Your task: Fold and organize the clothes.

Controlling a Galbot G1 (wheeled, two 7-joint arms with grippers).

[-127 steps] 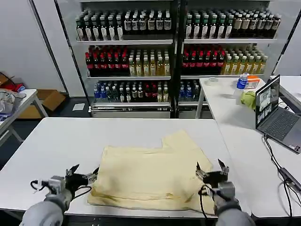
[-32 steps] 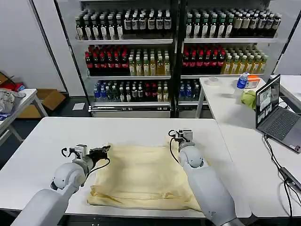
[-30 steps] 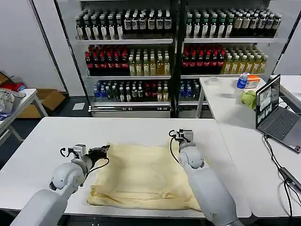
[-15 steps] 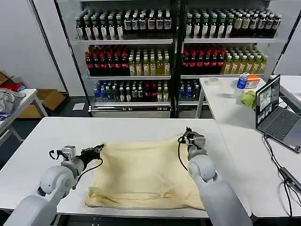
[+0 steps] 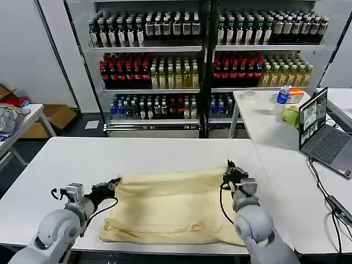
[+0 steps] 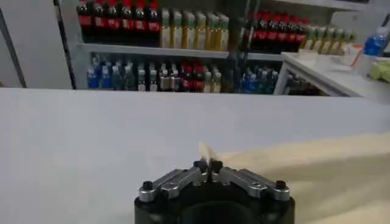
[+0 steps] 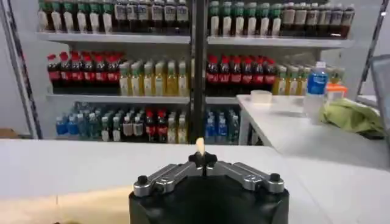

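The clothes, one pale cream-yellow T-shirt (image 5: pixel 170 204), lie folded in a wide rectangle on the white table (image 5: pixel 71 157). My left gripper (image 5: pixel 113 185) is shut on its far left corner. My right gripper (image 5: pixel 228 171) is shut on its far right corner, and the far edge runs taut between them. In the left wrist view the gripper (image 6: pixel 208 164) pinches a tip of the T-shirt (image 6: pixel 304 173), which spreads off to one side. In the right wrist view the gripper (image 7: pixel 202 159) holds a small peak of fabric, with more of the T-shirt (image 7: pixel 67 208) lower down.
A second white table (image 5: pixel 264 129) at the right carries a laptop (image 5: pixel 324 135), a yellow-green lump (image 5: pixel 290 115), a blue bottle (image 5: pixel 283 94) and a cable (image 5: pixel 324 192). Shelves of drinks (image 5: pixel 203 55) stand behind. A side table (image 5: pixel 25 118) with a grey-white bundle is at far left.
Four seconds ago both grippers stood open near the table's front edge. They have since shut on the far corners; in the last second they moved apart and nearer me, stretching the far edge.
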